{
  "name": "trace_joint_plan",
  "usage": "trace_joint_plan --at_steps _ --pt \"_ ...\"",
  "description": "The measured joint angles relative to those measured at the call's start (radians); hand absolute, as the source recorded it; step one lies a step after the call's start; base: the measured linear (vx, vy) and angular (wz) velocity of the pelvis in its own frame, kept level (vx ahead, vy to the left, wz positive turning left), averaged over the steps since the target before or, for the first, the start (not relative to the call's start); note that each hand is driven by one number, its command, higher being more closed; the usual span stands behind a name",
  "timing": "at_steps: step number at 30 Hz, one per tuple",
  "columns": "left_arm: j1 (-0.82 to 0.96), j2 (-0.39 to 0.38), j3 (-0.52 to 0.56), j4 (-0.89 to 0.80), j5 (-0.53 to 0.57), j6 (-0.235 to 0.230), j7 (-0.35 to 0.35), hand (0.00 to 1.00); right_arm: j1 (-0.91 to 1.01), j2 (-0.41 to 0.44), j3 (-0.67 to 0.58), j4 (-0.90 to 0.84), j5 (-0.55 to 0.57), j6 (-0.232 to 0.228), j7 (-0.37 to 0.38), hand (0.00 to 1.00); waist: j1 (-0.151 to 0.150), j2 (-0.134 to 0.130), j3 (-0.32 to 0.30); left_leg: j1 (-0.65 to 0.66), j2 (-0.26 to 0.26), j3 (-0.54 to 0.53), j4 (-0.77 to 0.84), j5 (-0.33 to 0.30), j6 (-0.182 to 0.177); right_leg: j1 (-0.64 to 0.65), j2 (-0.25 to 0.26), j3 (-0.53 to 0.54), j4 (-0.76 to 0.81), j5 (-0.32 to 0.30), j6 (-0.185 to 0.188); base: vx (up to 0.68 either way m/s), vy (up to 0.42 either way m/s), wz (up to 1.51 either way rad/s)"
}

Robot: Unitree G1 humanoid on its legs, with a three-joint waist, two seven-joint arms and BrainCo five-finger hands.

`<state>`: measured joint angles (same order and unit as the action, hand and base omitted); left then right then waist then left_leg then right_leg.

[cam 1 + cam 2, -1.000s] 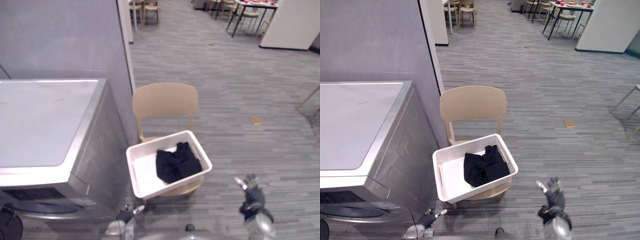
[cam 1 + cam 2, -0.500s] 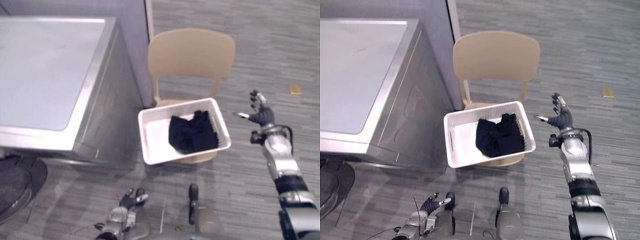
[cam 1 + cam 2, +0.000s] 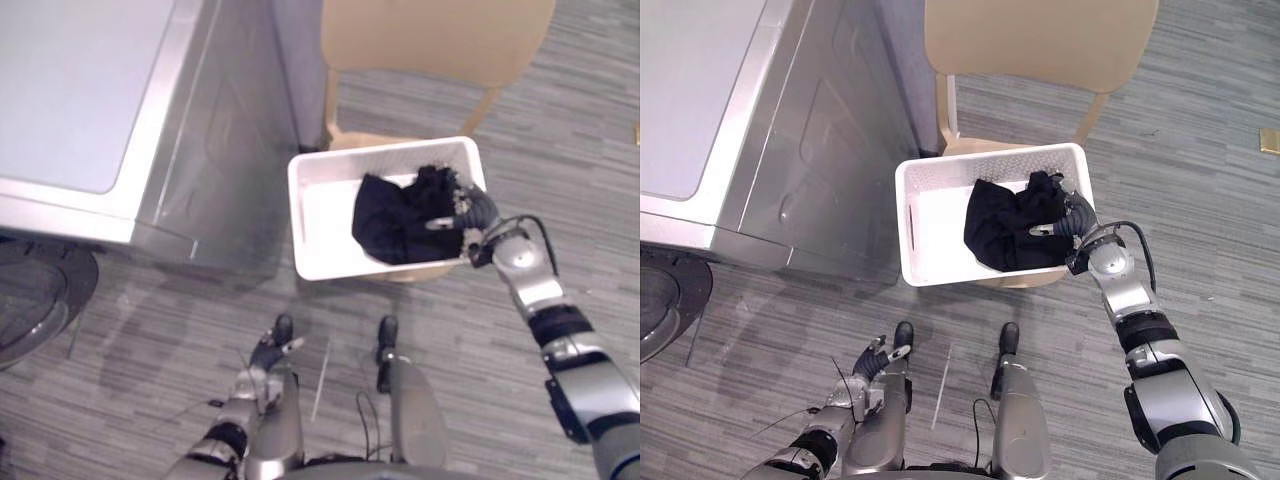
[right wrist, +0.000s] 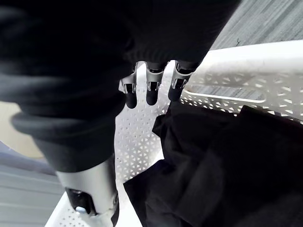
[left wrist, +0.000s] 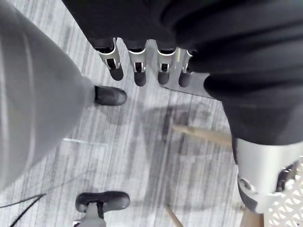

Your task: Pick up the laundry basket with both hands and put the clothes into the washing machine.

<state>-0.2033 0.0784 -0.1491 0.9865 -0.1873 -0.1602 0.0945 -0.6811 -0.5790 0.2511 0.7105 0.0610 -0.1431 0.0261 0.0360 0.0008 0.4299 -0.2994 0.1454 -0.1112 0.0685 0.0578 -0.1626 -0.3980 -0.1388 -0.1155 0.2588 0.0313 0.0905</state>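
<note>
Just one basket (image 3: 932,218), one black heap (image 3: 1004,226)

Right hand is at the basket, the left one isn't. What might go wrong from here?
1. The right hand is open at the right rim of the basket, while the left hand hangs low, apart from it; lifting one side might tip the basket off the chair.
2. The right hand reaches over the clothes; closing now might catch cloth instead of the rim.
</note>
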Motion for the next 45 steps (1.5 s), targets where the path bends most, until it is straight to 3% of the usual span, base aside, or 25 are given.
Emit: trace_joint_plan --at_steps 8,23,35,40,45 --pt "-0.022 -0.018 -0.015 -0.063 -0.038 -0.003 0.021 0.00 -0.084 -0.021 0.003 0.097 -0.060 0.024 -0.014 0.00 0.035 -0.006 0.003 -0.059 -0.008 -0.023 -0.026 0.033 0.001 -0.054 -0.016 -0.030 0.016 0.000 0.000 0.00 -0.004 0.11" --pt "-0.013 -0.016 0.015 -0.270 -0.041 -0.004 0.039 0.00 -0.173 -0.139 0.042 0.125 -0.156 0.036 -0.046 0.00 0.045 -0.017 0.009 -0.216 -0.011 -0.009 0.034 0.054 0.009 -0.173 -0.057 -0.079 0.091 -0.028 0.001 0.01 -0.019 0.10" --pt "-0.005 -0.015 0.105 -0.387 -0.041 -0.003 0.042 0.00 -0.116 -0.177 0.065 0.136 -0.227 0.033 -0.040 0.00 0.043 -0.020 0.015 -0.477 -0.010 0.008 0.288 -0.028 0.033 -0.375 -0.069 -0.062 0.237 -0.062 -0.009 -0.05 -0.017 -0.02" --pt "-0.005 -0.014 0.120 -0.447 -0.045 -0.004 0.057 0.00 -0.143 -0.185 0.053 0.130 -0.259 0.020 -0.028 0.00 0.034 -0.036 0.024 -0.565 -0.018 0.011 0.374 -0.056 0.038 -0.444 -0.073 -0.048 0.279 -0.068 -0.004 -0.05 0.026 -0.07" --pt "-0.004 -0.024 0.120 -0.480 -0.046 -0.005 0.063 0.00 -0.163 -0.213 0.041 0.133 -0.296 0.020 -0.023 0.00 0.035 -0.039 0.024 -0.637 -0.023 0.009 0.425 -0.058 0.040 -0.502 -0.093 -0.050 0.325 -0.078 0.003 -0.04 0.016 0.12"
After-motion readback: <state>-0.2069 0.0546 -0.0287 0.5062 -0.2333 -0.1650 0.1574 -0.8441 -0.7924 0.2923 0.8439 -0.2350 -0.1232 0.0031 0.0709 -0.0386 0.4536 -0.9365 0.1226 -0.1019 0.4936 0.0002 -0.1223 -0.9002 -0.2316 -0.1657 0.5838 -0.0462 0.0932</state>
